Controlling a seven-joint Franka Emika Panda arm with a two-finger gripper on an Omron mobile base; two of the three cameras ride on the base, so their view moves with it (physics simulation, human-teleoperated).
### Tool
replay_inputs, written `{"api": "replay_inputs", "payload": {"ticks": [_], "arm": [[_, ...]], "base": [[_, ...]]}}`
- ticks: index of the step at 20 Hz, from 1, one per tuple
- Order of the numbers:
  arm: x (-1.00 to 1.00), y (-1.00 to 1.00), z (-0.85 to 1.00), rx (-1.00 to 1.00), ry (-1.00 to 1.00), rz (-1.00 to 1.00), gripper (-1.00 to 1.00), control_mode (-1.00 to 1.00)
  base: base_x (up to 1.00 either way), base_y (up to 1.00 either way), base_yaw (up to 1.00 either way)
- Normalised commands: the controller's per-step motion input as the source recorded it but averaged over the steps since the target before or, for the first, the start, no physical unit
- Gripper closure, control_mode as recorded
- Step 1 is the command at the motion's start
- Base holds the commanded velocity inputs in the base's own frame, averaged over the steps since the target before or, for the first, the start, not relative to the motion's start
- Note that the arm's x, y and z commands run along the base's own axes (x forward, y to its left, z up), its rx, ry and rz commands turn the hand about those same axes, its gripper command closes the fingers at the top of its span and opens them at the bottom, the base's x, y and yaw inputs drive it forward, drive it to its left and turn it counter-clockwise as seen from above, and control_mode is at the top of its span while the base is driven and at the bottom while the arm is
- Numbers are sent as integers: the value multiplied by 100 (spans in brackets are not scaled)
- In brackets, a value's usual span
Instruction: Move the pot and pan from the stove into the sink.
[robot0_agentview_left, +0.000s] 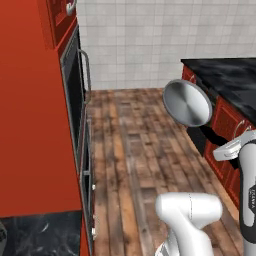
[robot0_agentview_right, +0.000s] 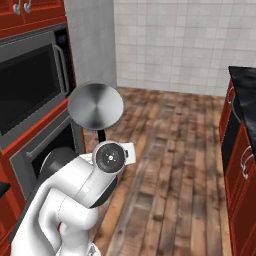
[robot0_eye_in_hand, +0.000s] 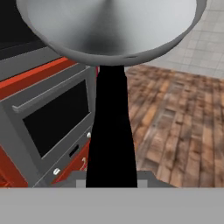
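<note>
The pan (robot0_agentview_left: 187, 102) is a shiny silver round pan held up in the air over the wooden floor, its inside turned toward the cameras. It also shows as the pan (robot0_agentview_right: 96, 106) and, from close up, as the pan (robot0_eye_in_hand: 109, 26). Its straight black handle (robot0_eye_in_hand: 111, 131) runs down into my gripper (robot0_eye_in_hand: 111, 179), which is shut on it. The gripper (robot0_agentview_left: 218, 143) sits low at the right; in the right base view the gripper (robot0_agentview_right: 103, 142) sits just above the white wrist. The pot, the stove and the sink are out of view.
A wall oven (robot0_agentview_left: 75, 90) in red cabinets stands close on the left, with a microwave (robot0_agentview_right: 30, 85) above it. A black stone counter (robot0_agentview_left: 227, 80) on red cabinets runs along the right. Wooden floor (robot0_agentview_left: 135, 150) lies between them, with a tiled wall behind.
</note>
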Motion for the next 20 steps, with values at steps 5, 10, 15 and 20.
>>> {"api": "replay_inputs", "payload": {"ticks": [5,10,15,20], "arm": [[0,0,0,0,0,0,100,100],[0,0,0,0,0,0,100,100],[0,0,0,0,0,0,100,100],[0,0,0,0,0,0,100,100]], "base": [[82,16,-4],[74,12,-4],[77,11,-5],[78,12,-5]]}}
